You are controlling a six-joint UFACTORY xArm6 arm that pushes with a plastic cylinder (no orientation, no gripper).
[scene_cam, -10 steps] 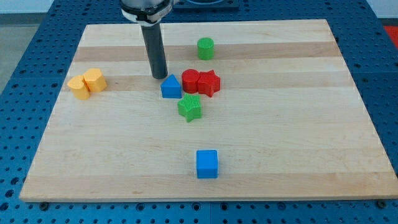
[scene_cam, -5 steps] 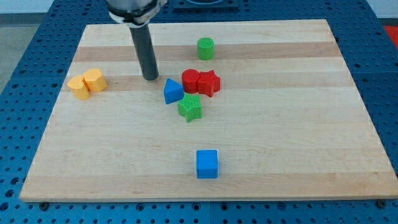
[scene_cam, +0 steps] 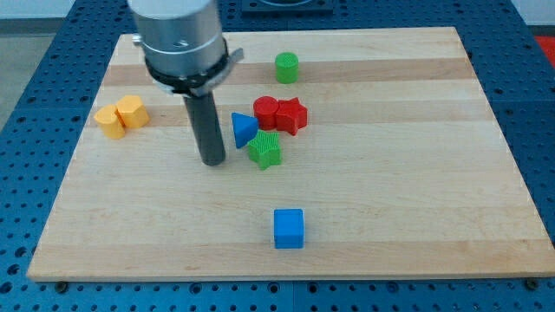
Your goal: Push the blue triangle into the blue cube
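Observation:
The blue triangle point(scene_cam: 243, 129) lies near the board's middle, touching the green star point(scene_cam: 265, 150) below it to the right and close to the red blocks. The blue cube point(scene_cam: 289, 229) sits alone near the view's bottom, below and to the right of the triangle. My tip point(scene_cam: 212, 161) rests on the board a short way to the left of and slightly below the blue triangle, not touching it. The dark rod rises from it to the arm's head at the view's top left.
A red cylinder point(scene_cam: 266, 112) and a red star point(scene_cam: 292, 115) sit together right of the triangle. A green cylinder point(scene_cam: 287, 67) stands near the view's top. Two yellow blocks point(scene_cam: 120, 116) sit at the left on the wooden board point(scene_cam: 416, 173).
My tip moved from above-left of the blue triangle down to its lower left. The triangle turned and shifted slightly right against the green star.

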